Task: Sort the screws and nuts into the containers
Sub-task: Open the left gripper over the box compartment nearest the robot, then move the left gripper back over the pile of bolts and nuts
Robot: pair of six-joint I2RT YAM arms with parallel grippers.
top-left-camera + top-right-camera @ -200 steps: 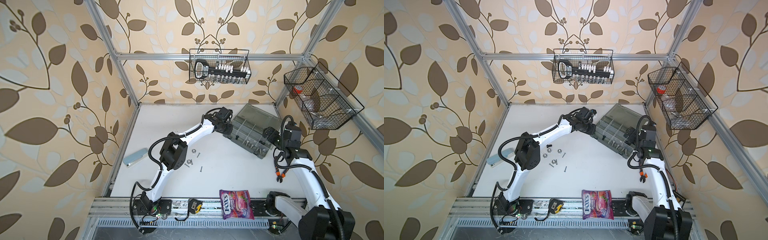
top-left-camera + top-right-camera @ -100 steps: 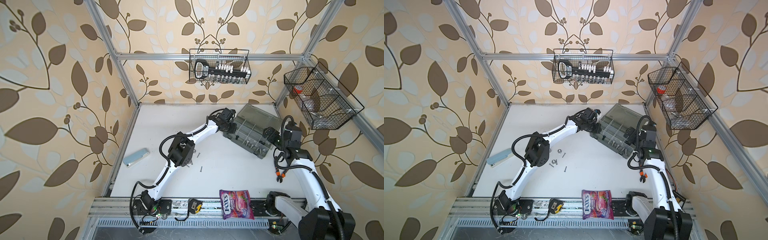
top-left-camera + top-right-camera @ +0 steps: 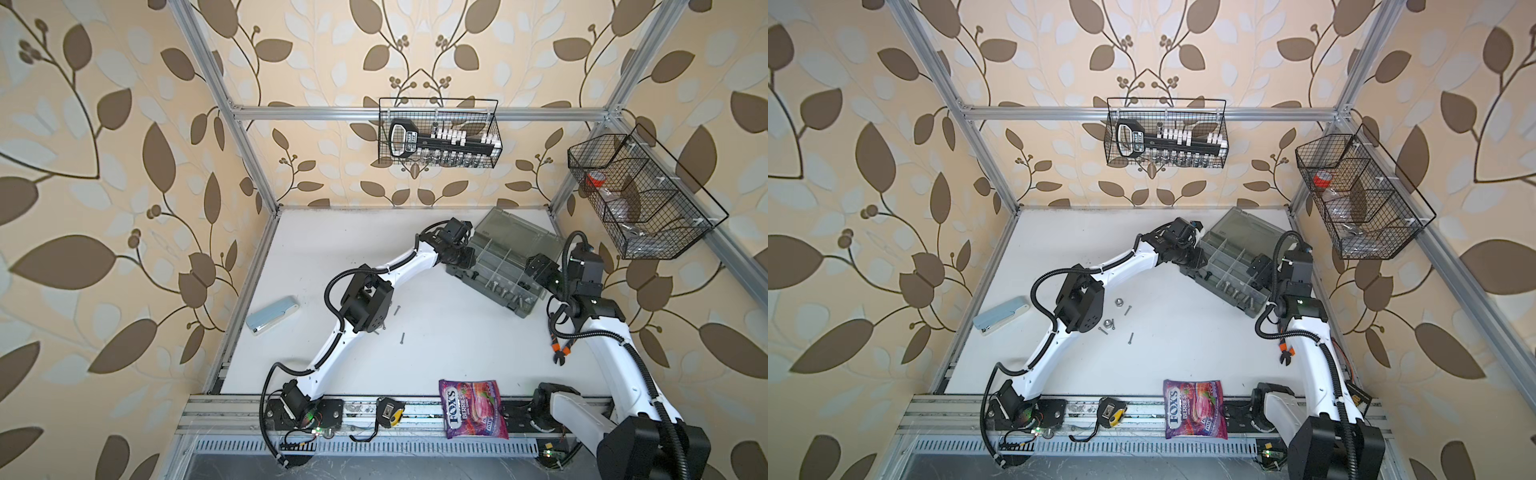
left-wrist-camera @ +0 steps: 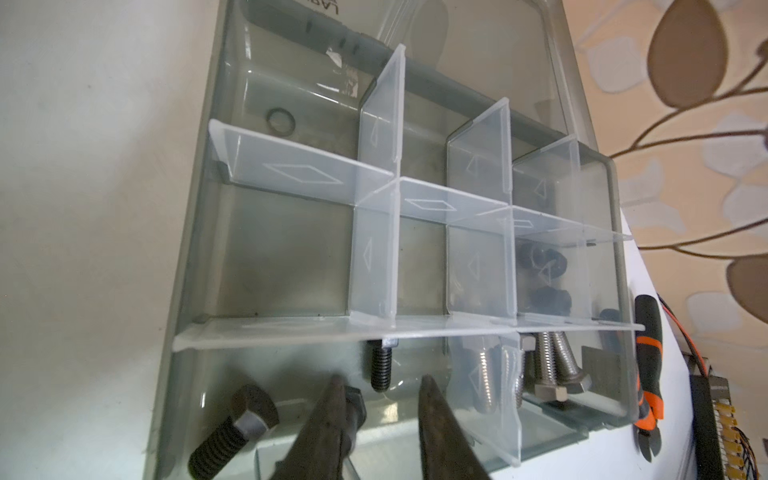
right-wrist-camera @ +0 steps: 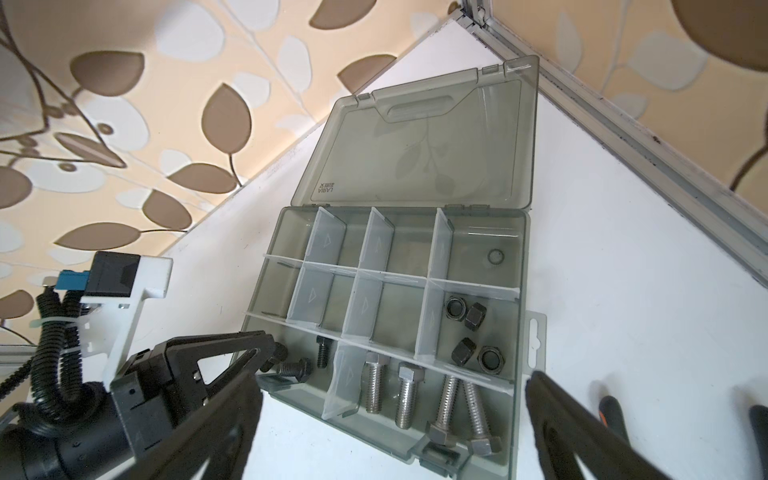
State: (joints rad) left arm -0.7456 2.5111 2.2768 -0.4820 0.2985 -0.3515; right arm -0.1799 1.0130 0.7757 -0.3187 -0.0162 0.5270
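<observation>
Jaws parting on left gripper (image 4: pixel 380 419) (shut a moment ago) over corner compartment of containers (image 4: pixel 195 208), black screw (image 4: pixel 356 404) seemingly released; right gripper (image 5: pixel 395 386) wide open; nuts (image 3: pixel 1118 301) waiting on worktop (image 3: pixel 1183 332).

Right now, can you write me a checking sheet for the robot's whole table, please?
Surface: white tabletop, no spills seen.
Job's things: organizer box open at the far right; three black bolts, four silver bolts and four black nuts inside, each kind in its own compartment; four silver nuts, a black bolt and a few thin screws loose on the tabletop.
Clutter: light-blue stapler, FOX'S sweets bag, tape measure, orange-handled pliers.
Grippers: left gripper over the black bolts, jaws slightly apart; right gripper wide open, empty, facing the box.
Cables: black corrugated hoses loop along both arms.
Surroundings: leaf wallpaper, metal frame, two black wire baskets on the walls.
</observation>
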